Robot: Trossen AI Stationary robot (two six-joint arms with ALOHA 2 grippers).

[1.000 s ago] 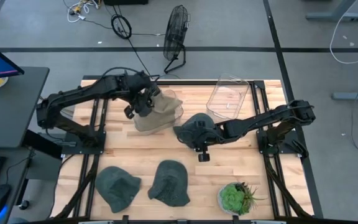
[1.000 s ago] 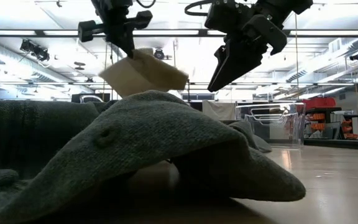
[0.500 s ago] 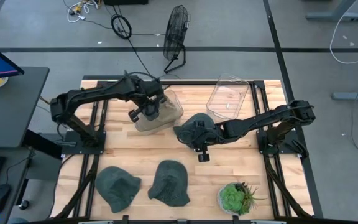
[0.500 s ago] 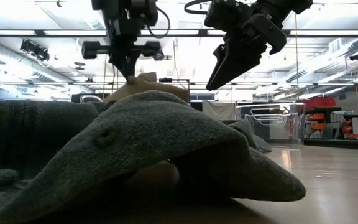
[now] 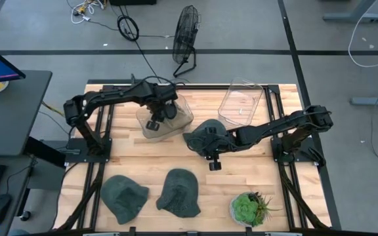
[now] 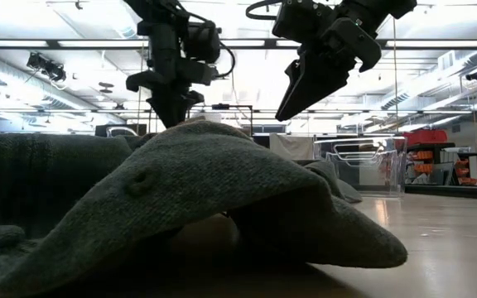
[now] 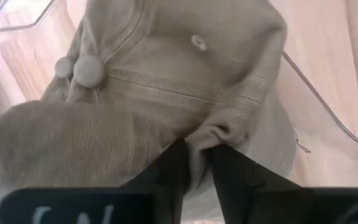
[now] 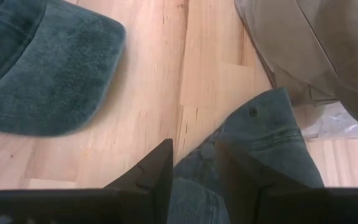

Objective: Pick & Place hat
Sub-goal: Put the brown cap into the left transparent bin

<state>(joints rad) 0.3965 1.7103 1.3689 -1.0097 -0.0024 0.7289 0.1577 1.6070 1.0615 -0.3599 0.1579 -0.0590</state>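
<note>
Now beige corduroy hat (image 7: 166, 93) pinched, creased, by left tool (image 7: 197, 163).

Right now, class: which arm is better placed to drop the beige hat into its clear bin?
Left. The left gripper pinches the beige hat at the clear bin; the right gripper is empty over a dark hat.

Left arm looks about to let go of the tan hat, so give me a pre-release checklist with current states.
1. Left gripper pinching a fold of the tan hat: ok.
2. Tan hat lowered into the clear bin: ok, high view shows it inside the walls.
3. Hat resting on the bin floor: cannot tell.
4. Right gripper away from the bin, over the dark green hat at table centre: ok.
5. Second clear bin lying apart from the drop spot: ok.
6. Two green hats at the front edge, away from both arms: ok.
</note>
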